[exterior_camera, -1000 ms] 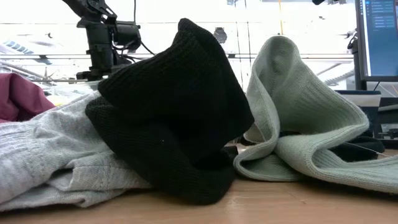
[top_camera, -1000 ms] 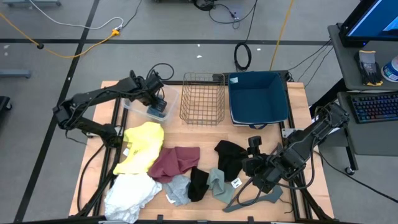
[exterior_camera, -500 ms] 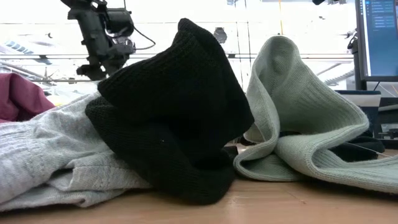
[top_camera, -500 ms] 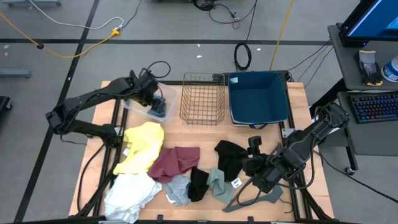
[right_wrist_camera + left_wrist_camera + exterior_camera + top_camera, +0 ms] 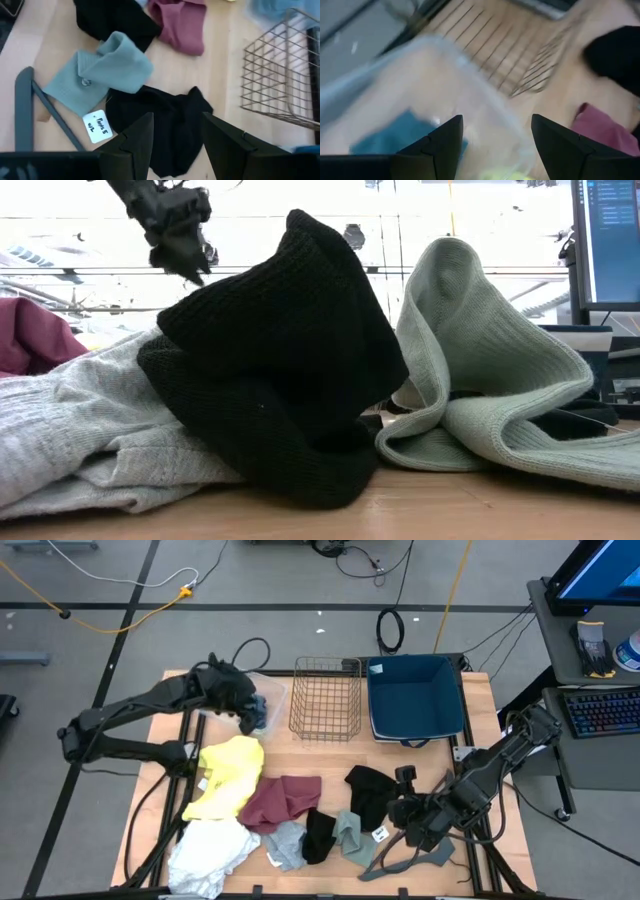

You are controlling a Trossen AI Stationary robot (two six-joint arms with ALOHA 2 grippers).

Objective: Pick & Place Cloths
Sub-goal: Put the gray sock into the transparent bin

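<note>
Over the clear plastic bin [image 5: 232,705] at the table's [image 5: 320,755] far left, our left gripper [image 5: 248,710] hangs released, jaws apart with nothing between them; in the left wrist view a blue cloth [image 5: 395,135] lies in the bin just beneath its fingers [image 5: 437,145]. We judge that drop done, so the step in hand is reaching for the next garment.

Nearest that gripper, on its near side, lies the yellow cloth [image 5: 232,772], with the white cloth [image 5: 210,848] beyond it at the table's front edge. To do this well we would lift clear of the bin wall first, then come down over a raised fold of the yellow cloth, not its flat edge, and pinch only one layer so the maroon cloth [image 5: 281,800] touching it is not dragged along.

Further right sit the light grey cloth [image 5: 284,844], a small black cloth [image 5: 320,834], the grey-green cloth [image 5: 352,834] and a larger black cloth [image 5: 370,792], with the wire basket [image 5: 326,698] and blue tub [image 5: 415,698] behind them.

Our right gripper [image 5: 406,818] hovers just beside the larger black cloth, jaws parted and empty in the right wrist view, the grey hanger [image 5: 410,860] close on its near side. It should avoid snagging that.
</note>
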